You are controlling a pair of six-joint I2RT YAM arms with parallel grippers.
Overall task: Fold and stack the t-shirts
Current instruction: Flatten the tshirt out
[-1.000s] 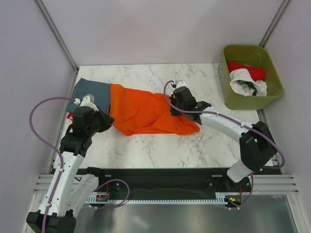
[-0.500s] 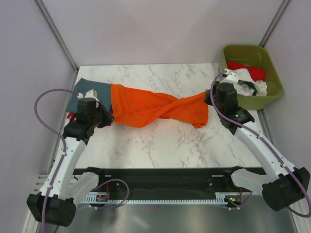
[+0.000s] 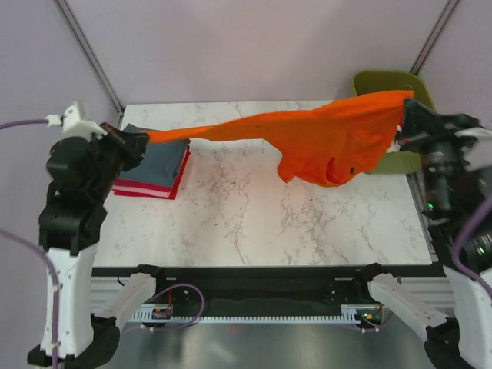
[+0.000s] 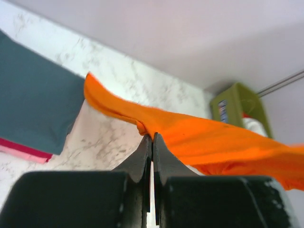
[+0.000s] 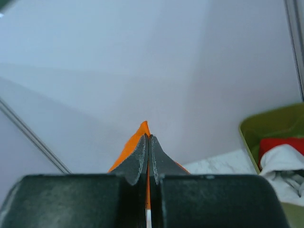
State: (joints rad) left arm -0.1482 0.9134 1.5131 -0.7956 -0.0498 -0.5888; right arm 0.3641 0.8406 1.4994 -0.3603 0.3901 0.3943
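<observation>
L arm is reared up at the left edge of the top view, wrist high. L claw aims right over the left end of the table. R arm is raised the same way at the right edge, R claw pointing left, up by the bin.

Orange tee hangs stretched between the two claws across the upper half of the frame. It's narrow & twisted at left, wider and sagging at right, and looks clear of the tabletop.

In the top view the bin is mostly hidden behind the tee + R arm; only its far part and a piece of its near side show. R arm's lower part is cut off by the frame edge. Bin contents show in the R wrist cam, lower right: second red tee and white tee, print too small to read.

L claw: fingers pressed together, clamped on a bunched edge of the orange tee. R claw: fingers together too, a thin orange fold pinched between them, its peak poking above the tips.

Folded stack at the table's left end: grey-blue tee on top, red tee edge showing under it, just below the L claw in frame.
</observation>
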